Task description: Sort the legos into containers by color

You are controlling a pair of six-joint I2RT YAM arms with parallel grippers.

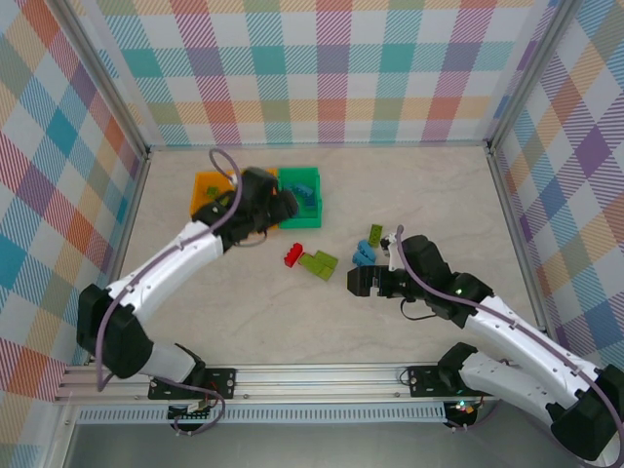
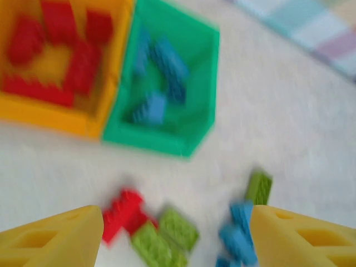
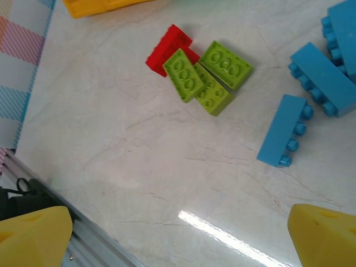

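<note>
ahead of the left gripper (image 2: 177,222), released and empty, loose legos (image 2: 161,245) are seen; right gripper (image 3: 181,214) is spread empty too.

Little bricks on a pale table (image 3: 139,167)
Three green bricks (image 3: 213,94) lie bunched up, touching one red brick (image 3: 169,47) (it peeks out behind them). Blue bricks (image 3: 283,130) lie off to the right. The right gripper (image 3: 178,239) has its yellow fingers (image 3: 33,236) low at the corners, wide apart, holding nothing.
</note>
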